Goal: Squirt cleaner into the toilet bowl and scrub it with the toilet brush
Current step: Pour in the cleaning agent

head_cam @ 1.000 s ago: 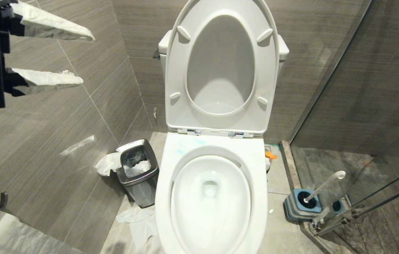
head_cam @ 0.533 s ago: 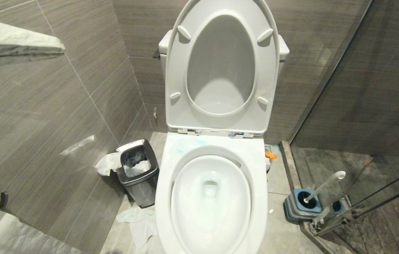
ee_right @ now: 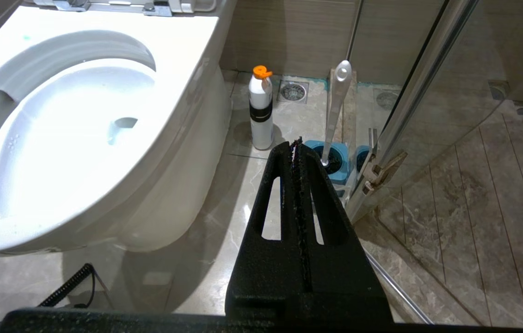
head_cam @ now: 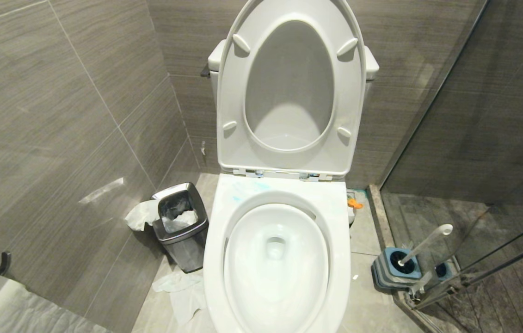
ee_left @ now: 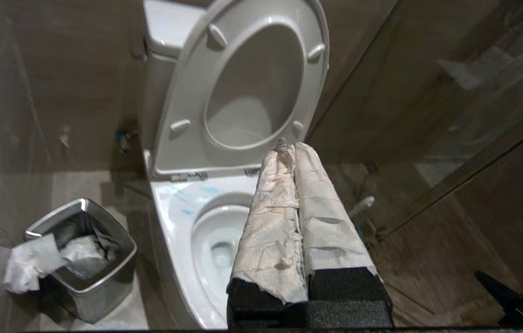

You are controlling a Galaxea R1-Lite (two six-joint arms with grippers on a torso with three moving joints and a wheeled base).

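Brush waits in its holder as both grippers hang empty beside the toilet

The brush (ee_right: 335, 108) stands upright in the blue holder (head_cam: 393, 268) on the floor, between the bowl (head_cam: 277, 263) and the glass door, with a white bottle (ee_right: 261, 111) near it. The left gripper (ee_left: 294, 152), paper-wrapped, has its fingers pressed together away from the bowl; the right gripper (ee_right: 296, 143) is likewise closed on nothing, low and pointing at the brush. The slim plastic handle looks light, stiff and smooth, likely slippery; mid-shaft, below the flattened end, seems the surest hold. Pale blue cleaner (head_cam: 247, 187) smears the rim.
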